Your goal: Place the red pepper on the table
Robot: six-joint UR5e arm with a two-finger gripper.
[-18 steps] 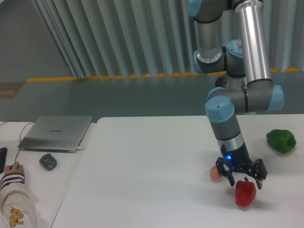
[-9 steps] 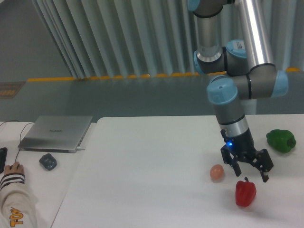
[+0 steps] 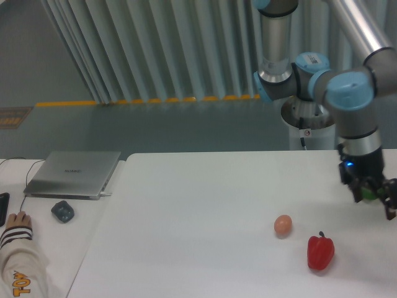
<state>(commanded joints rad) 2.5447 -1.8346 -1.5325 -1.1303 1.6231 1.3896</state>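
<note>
The red pepper [image 3: 321, 251] lies on its side on the white table [image 3: 198, 217], stem to the back, near the front right. My gripper [image 3: 374, 205] hangs well up and to the right of it, at the table's right edge, open with nothing between its fingers. It is clear of the pepper and partly covers a green object behind it.
A small orange-brown egg [image 3: 283, 225] lies just left of the red pepper. A green pepper [image 3: 370, 194] peeks out behind the gripper. On the adjoining desk sit a grey laptop [image 3: 73, 173] and a dark mouse [image 3: 62, 212]; a person's sleeve [image 3: 18, 257] shows at bottom left.
The gripper lifted off the red pepper and swung up and to the right, away from it. The pepper stayed lying on the table.
</note>
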